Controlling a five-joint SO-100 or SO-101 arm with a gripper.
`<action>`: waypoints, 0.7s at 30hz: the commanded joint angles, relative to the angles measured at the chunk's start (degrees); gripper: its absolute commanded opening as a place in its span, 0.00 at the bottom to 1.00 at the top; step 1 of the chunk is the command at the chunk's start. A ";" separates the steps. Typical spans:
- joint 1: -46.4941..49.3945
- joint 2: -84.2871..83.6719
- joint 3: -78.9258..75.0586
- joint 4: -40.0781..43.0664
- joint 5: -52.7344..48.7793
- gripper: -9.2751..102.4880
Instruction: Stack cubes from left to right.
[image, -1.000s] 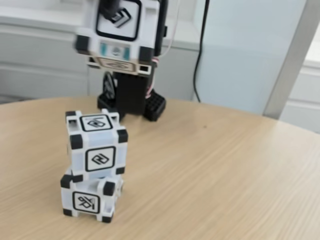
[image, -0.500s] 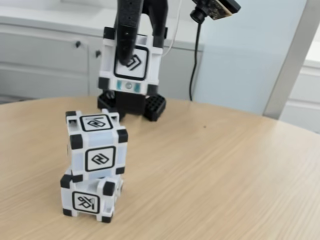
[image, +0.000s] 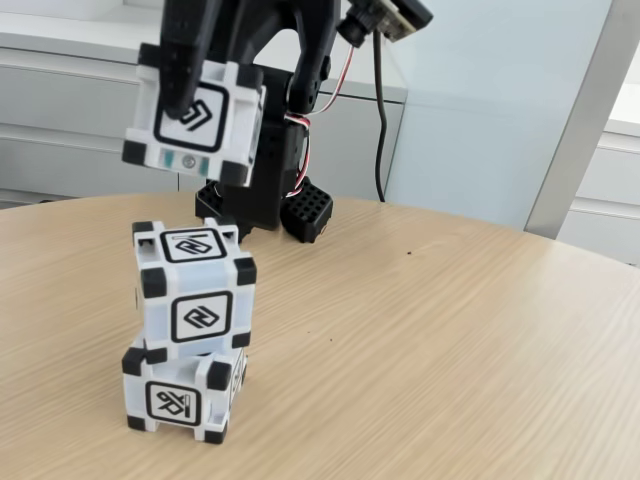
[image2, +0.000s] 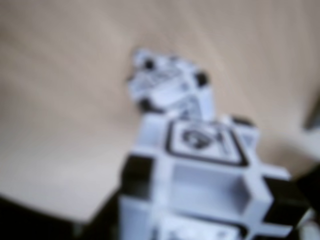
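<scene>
Three cubes on my feed, all white with black corner blocks and a black-framed glyph on each face. Two of them are stacked on the wooden table (image: 450, 340) at lower left of the fixed view: the bottom cube (image: 182, 395) sits flat on the table, and the middle cube (image: 193, 292) rests on top of it, turned slightly and shifted so its edges do not line up with the one beneath. The third cube (image: 196, 115) is in the air, up and a little behind the stack in the fixed view, clear of it with a visible gap, and tilted so its lower right corner hangs lowest. I read the gripper (image: 185, 75) as clamped on this third cube: one black finger (image: 180, 65) lies across its front face over the glyph; the other finger is hidden behind the cube. The arm's black base (image: 265, 205) stands on the table behind the stack, with red and white servo wires running beside it, and a small camera module (image: 385, 15) juts out at the top edge with a black cable (image: 381, 120) hanging down from it. Wrist view is blurred: I can make out the held cube (image2: 210, 175) large in the lower right, and past it the stacked cubes (image2: 167, 87) on the tan tabletop (image2: 60, 100), seen from above; their details are too soft to read.
</scene>
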 joint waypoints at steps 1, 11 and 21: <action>0.18 0.18 -0.26 0.18 -0.35 0.20; 0.00 0.18 -0.26 0.18 -0.70 0.20; 0.26 0.09 -0.18 -2.64 -0.44 0.20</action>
